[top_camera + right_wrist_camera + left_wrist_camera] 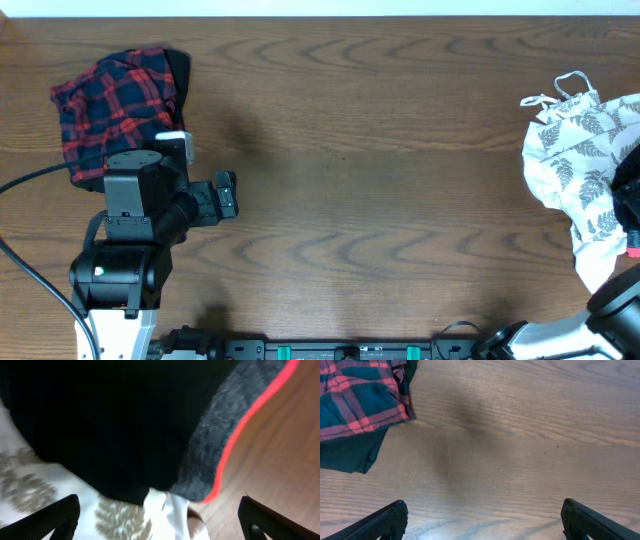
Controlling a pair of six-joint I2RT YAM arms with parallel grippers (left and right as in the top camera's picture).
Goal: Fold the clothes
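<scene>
Standing nearest, at the robot's edge of the wooden table [380, 150]: left arm [115, 270], black on a white base, its wrist close beside the left-hand pile. Left gripper [230, 195] is released, fingers spread wide with nothing between them; the wrist view shows wood grain and a soft shadow beyond its fingertips [390, 520]. Right arm [615, 305] stands at the near right corner, only partly inside the overhead view. Right gripper [159, 502] is likewise released, fingers wide apart, poised close above the right-hand pile; whether it touches the cloth cannot be told. Farther out, at the table's far left: plaid piece [105, 110], red and navy, folded into a flat, roughly square pile on a dark cloth [350, 455] that shows along its edge. The pile's near corner lies apart from the left fingers. At the right edge, well apart from that pile: black leggings [115, 425], bunched, the waistband [220, 430] grey and piped in coral red, lying over part of the white leaf-print top [580, 140]. That top is rumpled — thin straps trailing toward the far edge, one side tucked beneath the leggings.
</scene>
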